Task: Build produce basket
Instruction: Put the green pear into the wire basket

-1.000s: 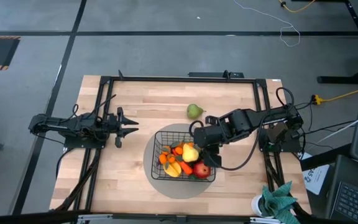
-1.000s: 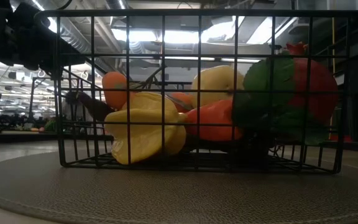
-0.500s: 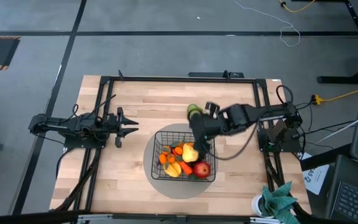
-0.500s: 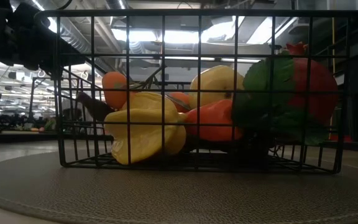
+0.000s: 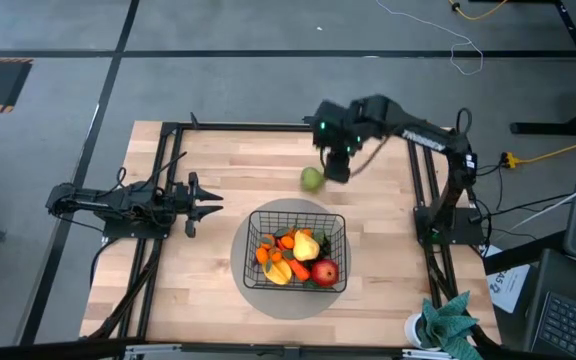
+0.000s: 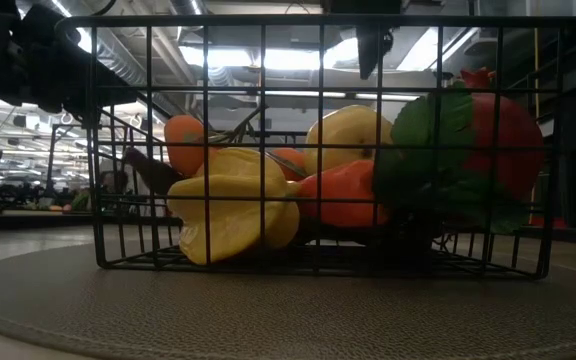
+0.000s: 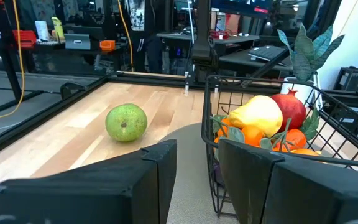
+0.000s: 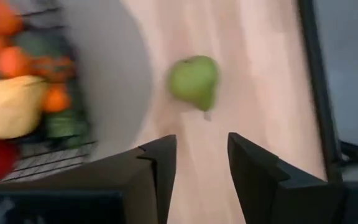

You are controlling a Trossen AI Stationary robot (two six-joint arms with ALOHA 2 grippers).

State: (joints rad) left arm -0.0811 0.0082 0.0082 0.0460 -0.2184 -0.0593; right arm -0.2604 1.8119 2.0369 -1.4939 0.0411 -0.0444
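Reaching for the last loose fruit

The black wire-grid basket [image 5: 296,248] on its round grey mat [image 5: 251,292] already held a red apple [image 5: 323,271], yellow pieces and oranges. My right gripper [image 5: 335,166], fingers apart and empty, hung just beside the green pear [image 5: 312,179]; I judged I should centre over it before closing. My left gripper [image 5: 211,207] waited open, well apart.

My right wrist view is smeared: the basket [image 8: 36,93] and its fruit run off the edge as blobs. In the low view I see the fruit only through the wire grid, and something dark hanging above the basket [image 6: 373,45] is cut off by the frame.
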